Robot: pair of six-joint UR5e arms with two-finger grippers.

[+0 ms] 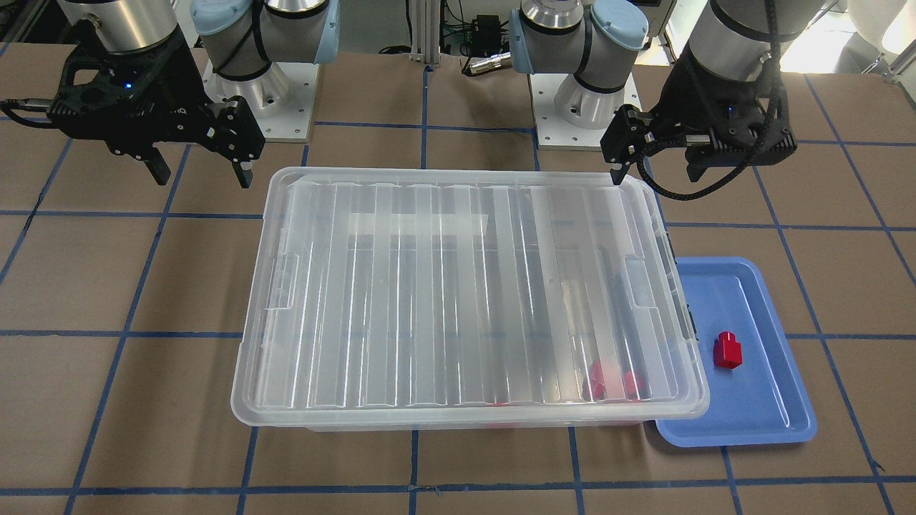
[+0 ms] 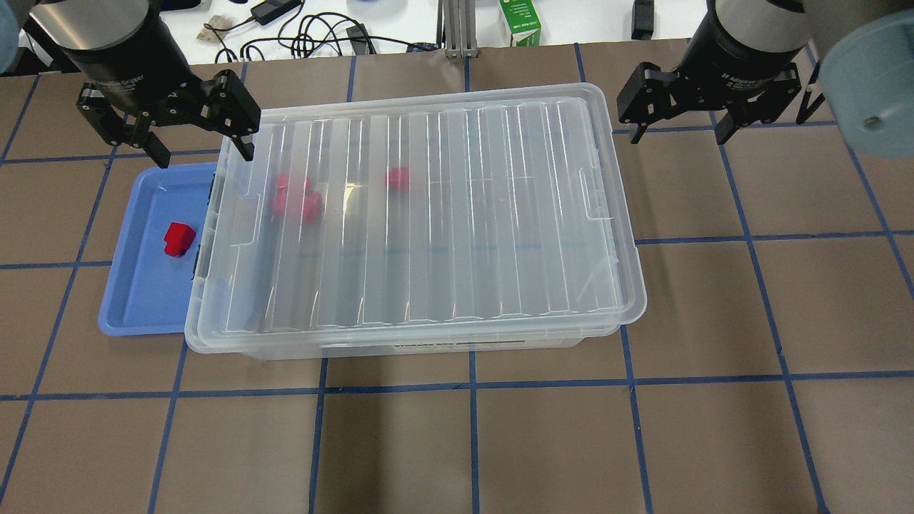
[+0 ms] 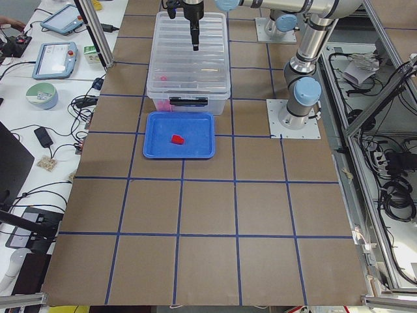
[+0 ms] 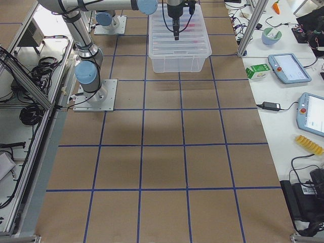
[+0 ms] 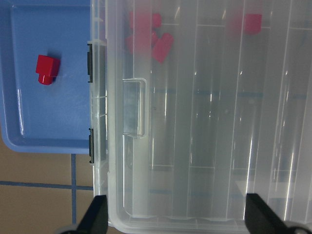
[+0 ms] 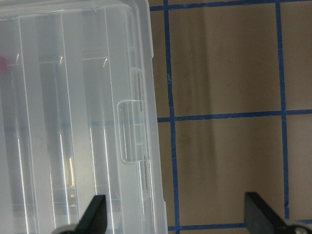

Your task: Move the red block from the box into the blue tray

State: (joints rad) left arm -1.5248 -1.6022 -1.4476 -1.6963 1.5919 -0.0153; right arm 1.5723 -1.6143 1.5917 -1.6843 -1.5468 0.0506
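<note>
While the ribbed clear lid (image 2: pixel 443 178) lies shut on the box (image 2: pixel 400 335), the red block (image 2: pixel 178 238) is found on the floor of the blue tray (image 2: pixel 139 303), apart from the rim and touched by neither tool. The blue tray is set flat on the surface (image 2: pixel 500 442), just beside the box's short end on the robot's left. In the overhead view its inner edge is hidden by the overhanging lid.

Inside the box, further pieces are seen blurred through the lid. A cluster of red blocks (image 2: pixel 294 198) lies near the tray end, and a lone red block (image 2: pixel 398 178) lies a little farther toward the middle.

The left tool (image 2: pixel 203 151) is held above the far corner of the box next to the tray. Its fingers are spread wide apart and nothing is gripped between them. One finger is seen over the tray's far edge, the other over the lid's corner.

The right tool (image 2: pixel 680 134) is held over the bare surface just past the opposite short end of the box, its fingers likewise spread apart with nothing held. In the right wrist view, the recessed handle (image 6: pixel 132 131) at that end of the lid is shown beside the blue-taped surface.
</note>
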